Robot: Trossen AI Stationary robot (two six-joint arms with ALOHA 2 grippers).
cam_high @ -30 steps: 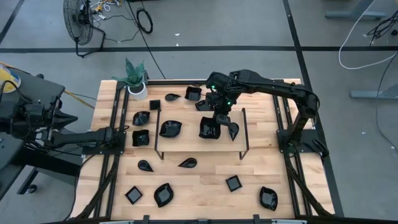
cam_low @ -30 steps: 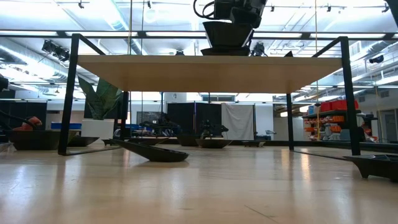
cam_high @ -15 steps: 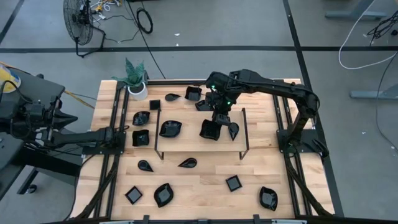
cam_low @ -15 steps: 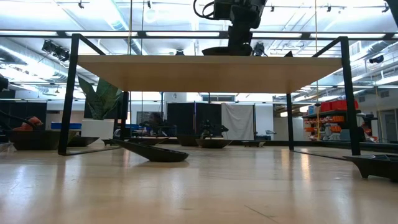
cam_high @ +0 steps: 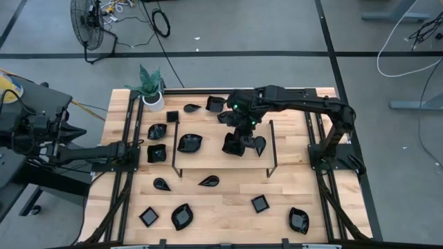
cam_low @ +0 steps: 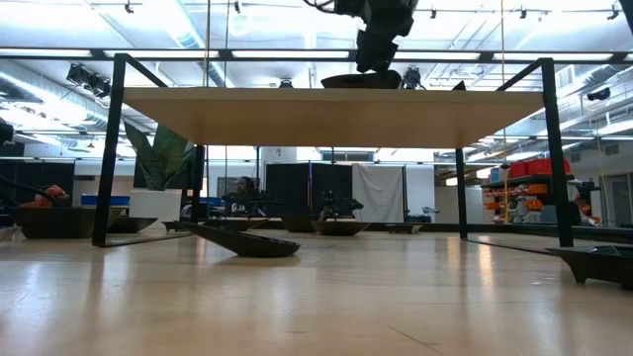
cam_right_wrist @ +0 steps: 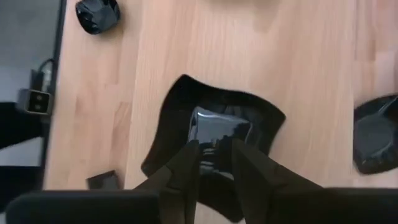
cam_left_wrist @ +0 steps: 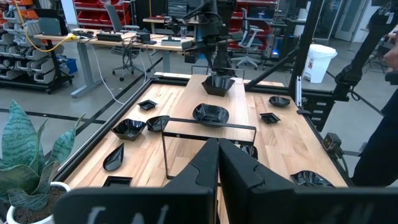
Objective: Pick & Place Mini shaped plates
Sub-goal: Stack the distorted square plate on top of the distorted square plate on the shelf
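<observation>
1. The right gripper (cam_high: 239,135) is hovering with fingers slightly parted over the glossy black wavy square plate (cam_high: 234,144), which is sitting on the raised wooden shelf (cam_high: 208,158)
2. The left gripper (cam_left_wrist: 217,163) is resting closed at the table's left edge

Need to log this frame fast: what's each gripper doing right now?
Left gripper: shut, empty, parked at the table's left edge.
Right gripper: open, just above the square plate on the raised shelf.

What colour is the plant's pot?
White: the small round pot shows best in the high view.
</observation>
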